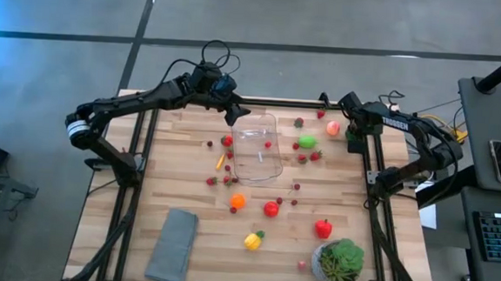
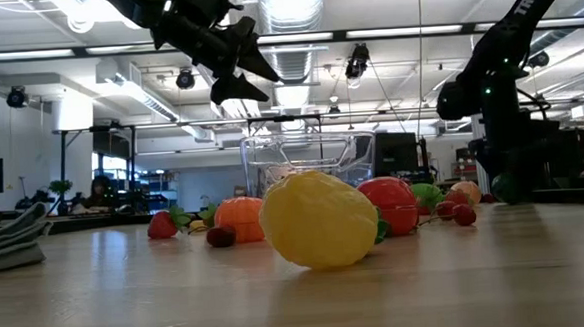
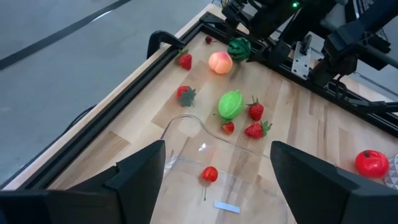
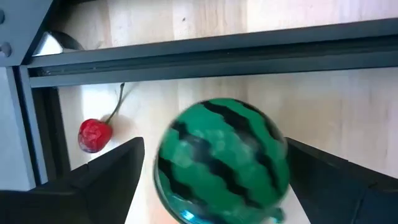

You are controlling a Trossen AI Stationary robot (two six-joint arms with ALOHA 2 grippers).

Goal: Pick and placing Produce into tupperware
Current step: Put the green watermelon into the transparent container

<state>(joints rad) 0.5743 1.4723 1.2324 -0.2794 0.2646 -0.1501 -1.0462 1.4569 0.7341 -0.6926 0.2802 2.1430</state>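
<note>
The clear tupperware point(image 1: 257, 147) stands on the table's far middle with one small red piece point(image 3: 209, 174) inside. My left gripper point(image 1: 232, 113) hangs open above its far left corner, holding nothing; the left wrist view shows it too point(image 3: 217, 149). My right gripper point(image 1: 353, 136) is open low at the table's far right. Its fingers stand on either side of a green striped toy watermelon point(image 4: 221, 158) that rests on the table. I see no clear touch. Other produce lies around the tupperware: a green fruit point(image 1: 307, 141), a peach point(image 1: 332, 127), an orange point(image 1: 238, 201), a tomato point(image 1: 271, 209).
A red pepper point(image 1: 323, 229) and a yellow pepper point(image 1: 253, 240) lie nearer the front. A potted green plant point(image 1: 341, 259) stands front right, and a folded grey cloth point(image 1: 173, 245) lies front left. Black frame rails point(image 1: 373, 165) run along the table's sides. A cherry point(image 4: 93, 134) lies by the watermelon.
</note>
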